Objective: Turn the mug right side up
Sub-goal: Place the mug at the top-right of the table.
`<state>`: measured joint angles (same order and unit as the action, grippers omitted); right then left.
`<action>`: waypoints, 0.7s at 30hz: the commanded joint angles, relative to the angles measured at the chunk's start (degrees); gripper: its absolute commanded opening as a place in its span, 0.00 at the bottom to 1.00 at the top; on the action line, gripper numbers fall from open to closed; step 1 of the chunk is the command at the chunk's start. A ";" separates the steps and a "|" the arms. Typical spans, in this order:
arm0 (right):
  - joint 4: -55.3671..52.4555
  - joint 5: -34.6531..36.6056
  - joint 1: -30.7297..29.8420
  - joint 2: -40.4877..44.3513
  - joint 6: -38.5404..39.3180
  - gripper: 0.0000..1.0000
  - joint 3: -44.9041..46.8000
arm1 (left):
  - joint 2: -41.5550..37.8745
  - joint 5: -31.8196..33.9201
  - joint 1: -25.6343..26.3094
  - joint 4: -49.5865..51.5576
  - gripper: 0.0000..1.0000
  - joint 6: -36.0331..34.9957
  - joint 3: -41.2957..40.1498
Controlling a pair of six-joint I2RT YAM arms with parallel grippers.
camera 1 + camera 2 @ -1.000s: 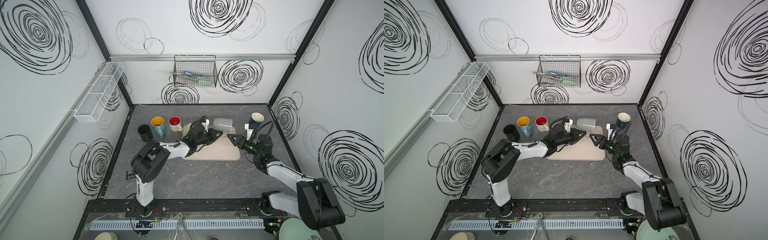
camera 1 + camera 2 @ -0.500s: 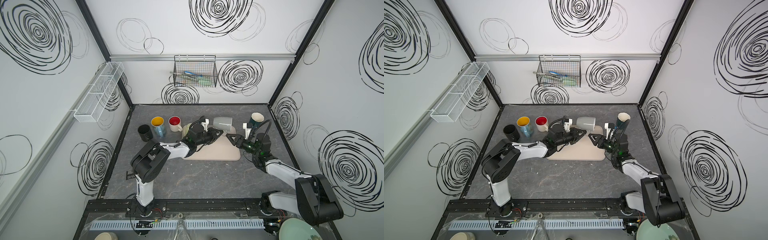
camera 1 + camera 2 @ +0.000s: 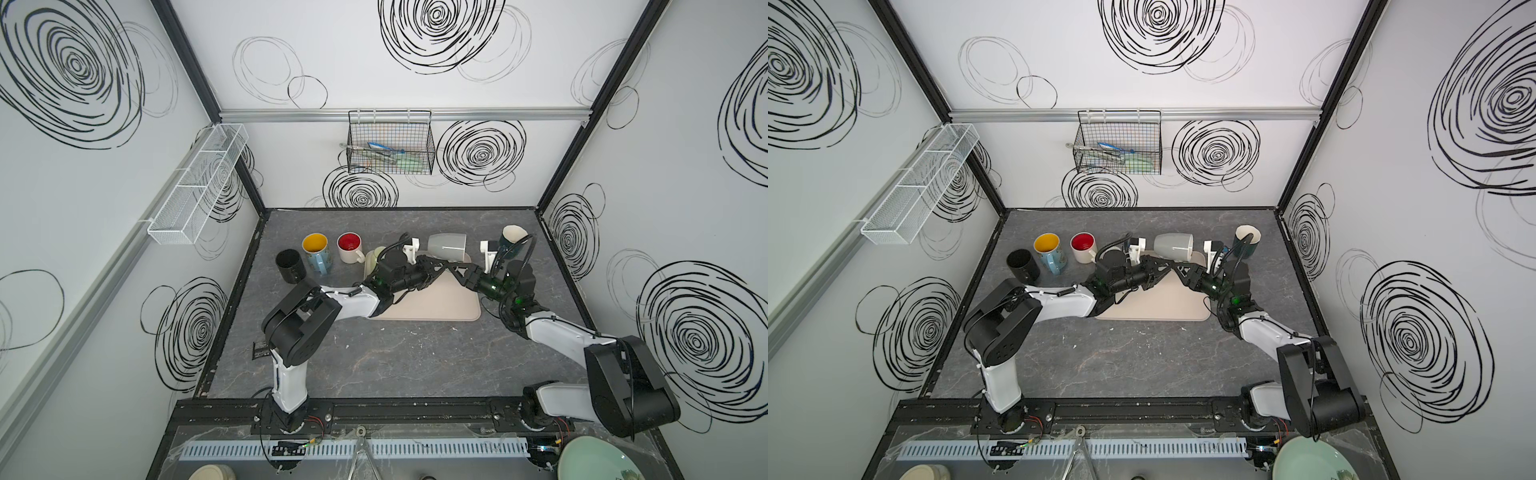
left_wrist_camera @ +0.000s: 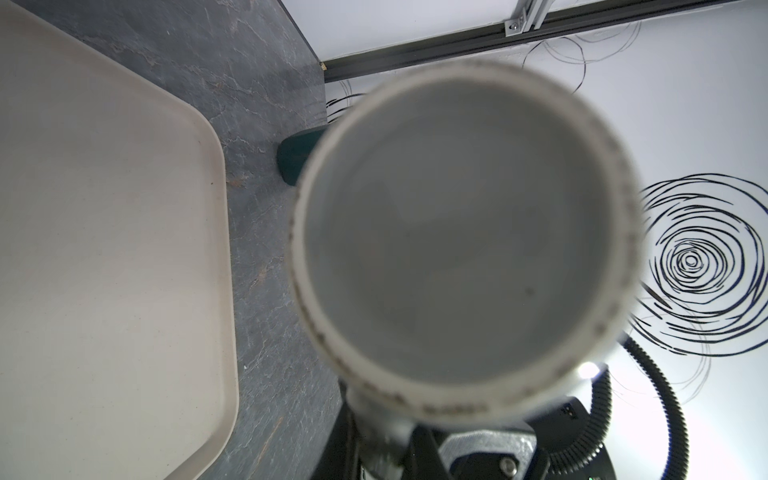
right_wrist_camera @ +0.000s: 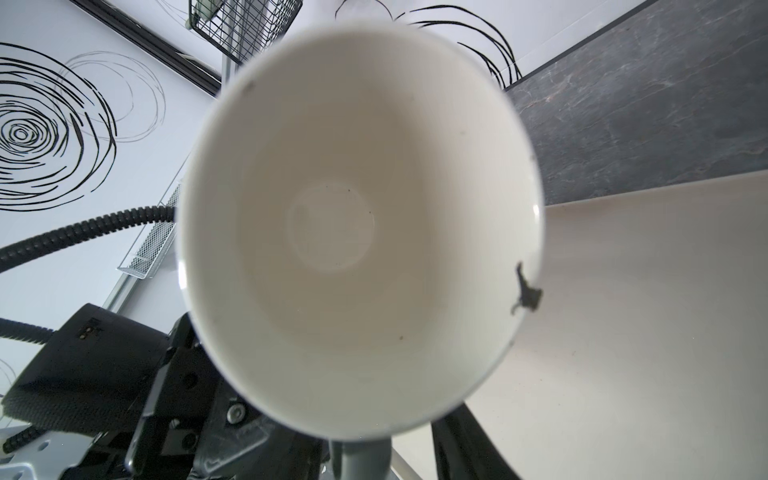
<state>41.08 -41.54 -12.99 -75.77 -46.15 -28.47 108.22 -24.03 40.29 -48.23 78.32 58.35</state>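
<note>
Between red mug [image 3: 350, 252] and teal mug [image 3: 506, 245], sideways grey mug [image 3: 446, 247].

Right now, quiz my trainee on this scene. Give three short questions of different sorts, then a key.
1. True or false: the grey mug stands upright on the table.
2. Which mug stands alone on the right side of the table?
A. black mug
B. red-lined mug
C. dark green mug
3. What hangs from the rail on the back wall?

Key:
1. False. It lies on its side in the air.
2. C
3. A wire basket
</note>
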 commanded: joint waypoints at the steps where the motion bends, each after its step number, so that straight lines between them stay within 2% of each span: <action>1: 2.89 1.33 -0.78 -0.86 -0.48 0.43 -1.95 | -1.51 -1.33 0.49 -10.24 0.00 0.64 -0.40; 4: 2.70 1.71 -1.03 -1.47 -0.66 0.35 -2.37 | -1.61 -1.45 0.49 -10.64 0.00 0.86 -0.78; 9: 1.59 2.10 -1.25 -2.75 -0.97 0.01 -3.49 | -1.46 -1.80 0.31 -11.18 0.00 1.04 -1.08; 12: 1.21 2.33 -1.33 -3.11 -1.24 0.00 -3.79 | -1.22 -2.41 -0.04 -11.74 0.00 1.04 -1.21; 15: 1.20 2.77 -1.31 -2.92 -1.31 0.00 -3.61 | -1.26 -2.70 -0.54 -12.18 0.43 1.39 -2.11; 16: 1.17 3.00 -1.27 -2.81 -1.31 0.00 -3.52 | -1.31 -2.71 -0.70 -12.28 0.97 1.39 -2.44; 21: 0.89 3.04 -1.26 -2.37 -1.19 0.00 -3.52 | -1.09 -3.72 -1.08 -11.98 0.96 1.04 -3.39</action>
<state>42.57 -40.40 -14.00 -78.06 -47.79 -31.22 108.42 -24.03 38.83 -48.82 80.38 54.06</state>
